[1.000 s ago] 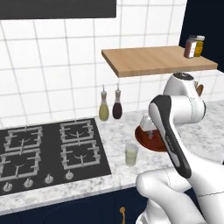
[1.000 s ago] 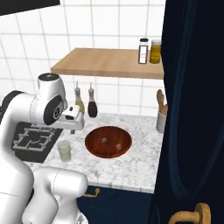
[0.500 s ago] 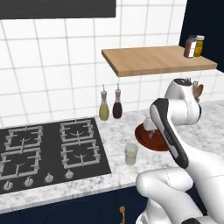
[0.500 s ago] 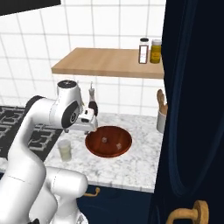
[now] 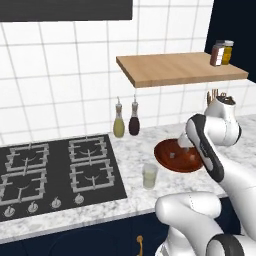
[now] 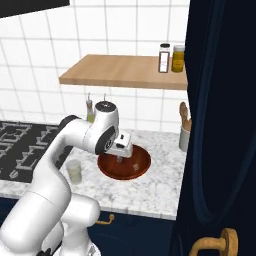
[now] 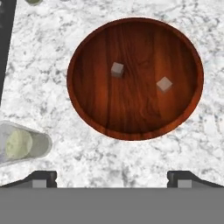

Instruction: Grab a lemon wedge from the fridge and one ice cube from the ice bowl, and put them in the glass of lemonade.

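**Tool swung over the ice bowl**

Swung rightward from beside the oil bottles, the tool (image 6: 120, 158) was brought above the ice bowl (image 7: 135, 78), fingers spread and empty. Two ice cubes (image 7: 117, 69) lay directly below and ahead. The glass of lemonade (image 7: 19, 143) stood on the table just left of the bowl.

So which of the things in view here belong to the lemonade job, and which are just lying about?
Job:
wide reddish-brown wooden ice bowl
two small pale ice cubes in it
small clear glass of pale lemonade

Lying about:
two slim oil bottles
black four-burner hob
two spice jars on the wooden shelf
grey utensil crock
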### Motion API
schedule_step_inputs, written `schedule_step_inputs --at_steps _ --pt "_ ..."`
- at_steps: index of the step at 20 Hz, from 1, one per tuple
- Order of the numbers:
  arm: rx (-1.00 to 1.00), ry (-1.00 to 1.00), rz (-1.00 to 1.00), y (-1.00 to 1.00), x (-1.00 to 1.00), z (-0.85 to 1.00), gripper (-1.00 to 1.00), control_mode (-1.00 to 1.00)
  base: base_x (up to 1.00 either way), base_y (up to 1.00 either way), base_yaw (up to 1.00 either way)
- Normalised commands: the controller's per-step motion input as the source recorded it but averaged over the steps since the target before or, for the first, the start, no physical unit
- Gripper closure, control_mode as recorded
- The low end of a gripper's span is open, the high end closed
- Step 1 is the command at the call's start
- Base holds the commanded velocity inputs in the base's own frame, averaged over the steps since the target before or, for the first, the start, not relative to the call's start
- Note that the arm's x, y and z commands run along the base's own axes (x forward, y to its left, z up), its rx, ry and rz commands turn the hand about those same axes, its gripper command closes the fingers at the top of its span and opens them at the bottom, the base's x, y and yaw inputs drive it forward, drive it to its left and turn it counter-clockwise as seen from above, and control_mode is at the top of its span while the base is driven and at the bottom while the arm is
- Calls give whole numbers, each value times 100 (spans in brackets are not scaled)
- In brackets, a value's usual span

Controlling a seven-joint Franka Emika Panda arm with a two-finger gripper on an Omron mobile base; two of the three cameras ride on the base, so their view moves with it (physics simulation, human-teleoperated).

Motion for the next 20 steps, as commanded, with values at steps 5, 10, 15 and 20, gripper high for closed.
schedule_step_inputs --at_steps 5,10,15,20 --pt "18 0 -17 -7 16 -13 -100 -100 0 0 0" --pt "2 0 -8 2 28 -32 -100 -100 0 0 0" --pt "-1 1 0 18 34 -22 -100 -100 0 0 0" --pt "-10 8 0 8 37 -26 -100 -100 0 0 0"
